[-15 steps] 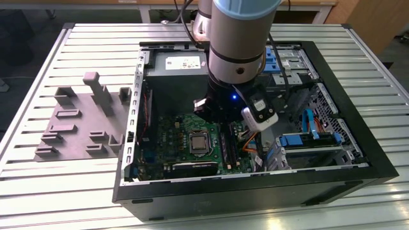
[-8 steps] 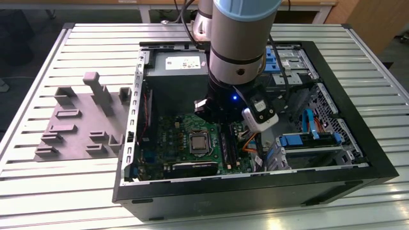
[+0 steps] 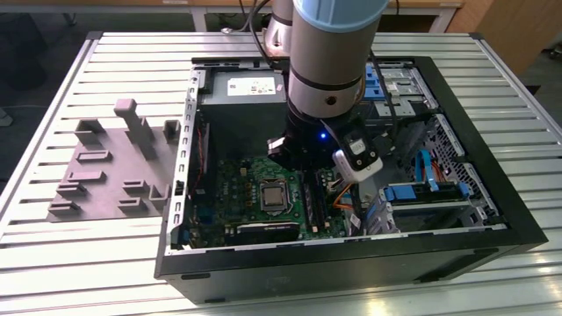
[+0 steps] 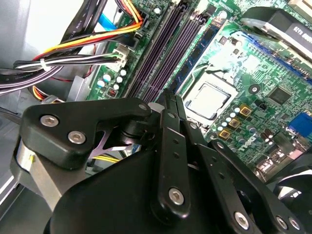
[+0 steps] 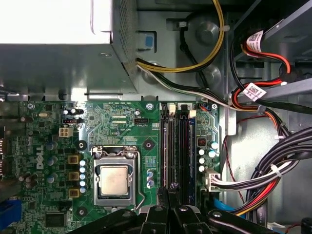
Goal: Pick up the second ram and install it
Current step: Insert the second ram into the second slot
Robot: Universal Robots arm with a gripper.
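Observation:
My gripper (image 4: 169,97) (image 5: 171,187) is down inside the open computer case (image 3: 351,253), its two black fingers pressed together and shut. Its tip hovers over one end of the long black memory slots (image 5: 178,146) (image 4: 165,44), beside the CPU (image 5: 114,179) (image 4: 208,100). I make out no stick between the fingers. A thin blue-green strip (image 4: 202,46) runs along the slot nearest the CPU. Whether that strip is the second ram, I cannot tell. In the exterior view the arm (image 3: 325,99) stands straight down over the motherboard (image 3: 255,178).
A grey moulded tray (image 3: 105,197) with raised blocks lies on the slatted table at the exterior view's left, outside the case. Bundled cables (image 5: 273,170) (image 4: 73,63) crowd the side of the slots away from the CPU. The power supply (image 3: 246,85) and drive bays (image 3: 422,191) box in the board.

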